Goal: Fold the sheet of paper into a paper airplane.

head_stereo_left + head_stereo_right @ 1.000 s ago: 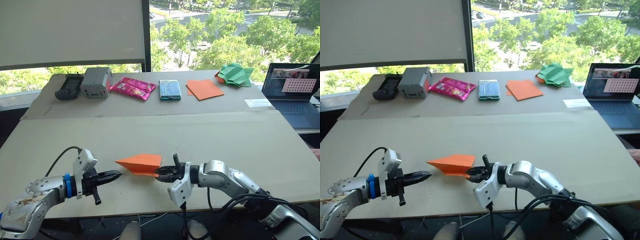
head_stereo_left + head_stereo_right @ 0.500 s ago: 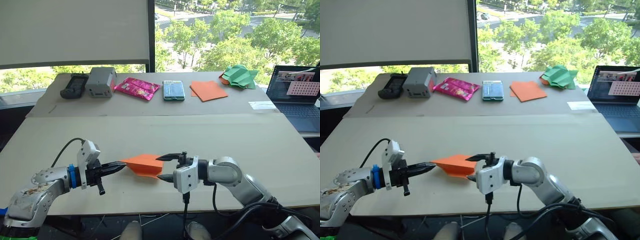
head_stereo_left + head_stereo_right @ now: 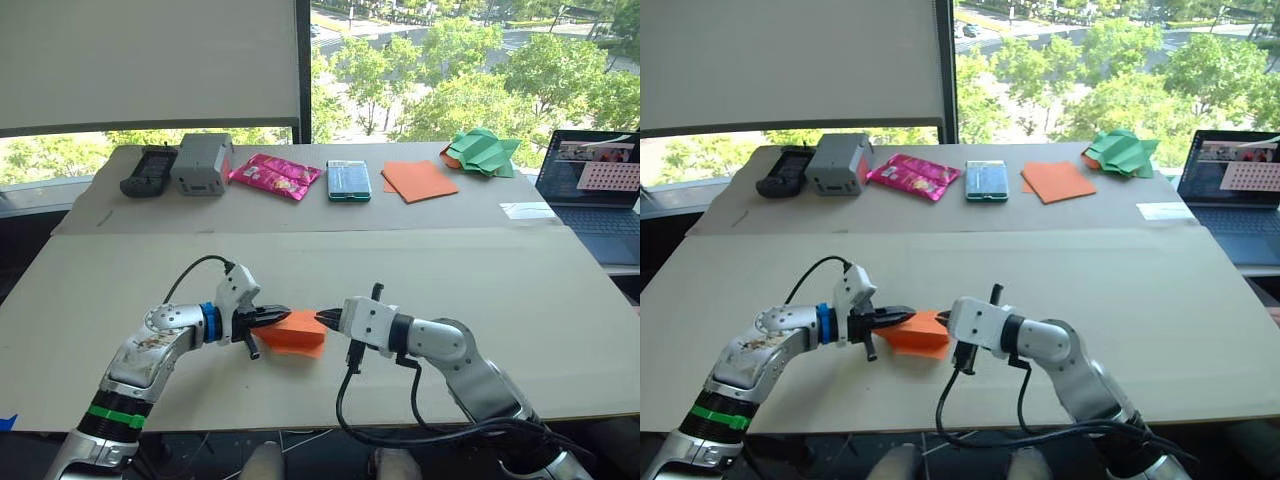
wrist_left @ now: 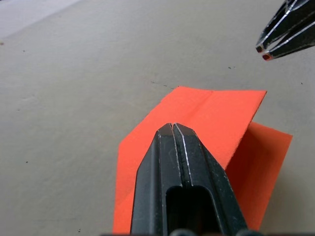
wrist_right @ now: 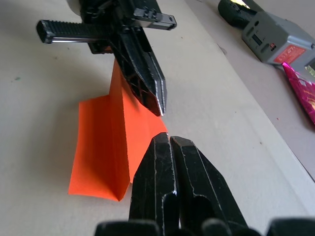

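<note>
The orange sheet of paper, folded into layered flaps, lies on the near table with one flap standing up. My left gripper is shut, its tip over the paper's left part; whether it presses on the paper I cannot tell. My right gripper is also shut and points at the paper's right edge from a small gap away, holding nothing. The two gripper tips nearly face each other above the paper.
On the far table stand a black device, a grey box, a pink packet, a teal box, flat orange sheets and a green paper shape. A laptop sits at the right.
The right gripper let go of the paper, opened, then shut beside it. The left arm moved right, and its shut tip now sits over the paper, which lies on the table.
</note>
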{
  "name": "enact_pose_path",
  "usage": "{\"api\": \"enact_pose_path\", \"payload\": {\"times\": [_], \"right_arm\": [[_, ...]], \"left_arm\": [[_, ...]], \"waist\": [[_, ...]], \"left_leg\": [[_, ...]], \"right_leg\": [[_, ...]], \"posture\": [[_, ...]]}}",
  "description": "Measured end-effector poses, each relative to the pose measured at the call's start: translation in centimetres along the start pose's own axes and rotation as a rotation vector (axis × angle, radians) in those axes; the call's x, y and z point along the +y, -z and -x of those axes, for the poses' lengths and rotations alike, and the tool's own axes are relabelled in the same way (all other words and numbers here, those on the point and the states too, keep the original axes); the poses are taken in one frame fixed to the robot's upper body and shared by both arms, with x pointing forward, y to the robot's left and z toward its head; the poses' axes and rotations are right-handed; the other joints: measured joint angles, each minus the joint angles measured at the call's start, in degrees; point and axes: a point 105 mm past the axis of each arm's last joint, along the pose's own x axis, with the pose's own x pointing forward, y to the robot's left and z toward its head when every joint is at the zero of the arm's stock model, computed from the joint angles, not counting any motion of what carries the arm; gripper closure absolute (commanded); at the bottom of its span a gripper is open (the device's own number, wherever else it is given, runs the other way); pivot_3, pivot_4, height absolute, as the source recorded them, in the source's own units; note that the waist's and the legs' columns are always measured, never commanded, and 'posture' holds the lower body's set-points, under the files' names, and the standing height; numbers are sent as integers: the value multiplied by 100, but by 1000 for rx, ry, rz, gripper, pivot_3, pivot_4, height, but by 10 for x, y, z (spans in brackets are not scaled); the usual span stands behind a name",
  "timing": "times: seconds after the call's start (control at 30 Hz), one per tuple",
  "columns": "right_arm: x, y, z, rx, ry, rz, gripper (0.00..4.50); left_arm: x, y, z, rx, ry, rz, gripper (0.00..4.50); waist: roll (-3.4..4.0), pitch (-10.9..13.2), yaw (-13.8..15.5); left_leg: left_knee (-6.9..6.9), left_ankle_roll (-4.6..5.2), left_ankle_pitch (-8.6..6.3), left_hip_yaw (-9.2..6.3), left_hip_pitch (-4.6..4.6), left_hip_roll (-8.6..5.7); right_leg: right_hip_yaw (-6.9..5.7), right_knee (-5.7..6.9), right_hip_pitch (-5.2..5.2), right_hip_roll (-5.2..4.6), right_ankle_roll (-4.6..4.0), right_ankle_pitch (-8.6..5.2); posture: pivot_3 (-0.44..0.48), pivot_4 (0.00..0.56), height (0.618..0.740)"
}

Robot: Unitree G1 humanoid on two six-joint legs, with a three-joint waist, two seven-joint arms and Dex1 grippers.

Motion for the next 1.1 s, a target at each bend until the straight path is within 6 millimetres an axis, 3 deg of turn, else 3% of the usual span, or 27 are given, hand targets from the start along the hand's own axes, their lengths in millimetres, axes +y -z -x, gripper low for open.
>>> {"api": "enact_pose_path", "payload": {"times": [0.17, 0.23, 0.5, 0.77, 0.93, 1.1], "right_arm": [[-6, 7, 2, 42, 40, -53, 4291], [-6, 8, 1, 43, 48, -65, 4291], [-4, 10, 0, 56, 41, -119, 4291], [1, 6, 1, 53, 22, -224, 4291], [8, 5, 3, 58, -7, -343, 2754], [21, 14, 6, 106, -47, -619, 1017]], "left_arm": [[-10, 10, 7, 42, 24, -9, 4500], [-13, 11, 8, 46, 29, -14, 4500], [-27, 13, 13, 40, 40, -1, 4500], [-34, 27, 20, 72, 28, 44, 4500], [-35, 30, 21, 77, 24, 54, 4500], [-35, 30, 21, 73, 15, 58, 4500]], "waist": [[4, 1, 18], [6, 3, 25], [10, 5, 14], [14, 7, 20], [14, 8, 25], [16, 8, 22]], "left_leg": [[-2, -4, -3, 0, -3, 0], [-1, -47, -29, 0, -5, 0], [0, -48, -30, 1, -22, 1], [2, -48, -30, 1, -17, 0], [2, -49, -30, 1, -19, 0], [1, -49, -31, 1, -20, 2]], "right_leg": [[-1, -4, -5, 0, -2, -1], [-1, -10, -13, 0, -2, -1], [-2, -7, -9, 0, -2, -1], [-2, -7, -19, 0, -2, -1], [-2, -9, -20, 0, -2, -2], [-3, -7, -27, 0, -2, -2]], "posture": [[0, 150, 702], [0, 150, 702], [0, 150, 702], [0, 150, 702], [0, 150, 702], [0, 150, 702]]}}
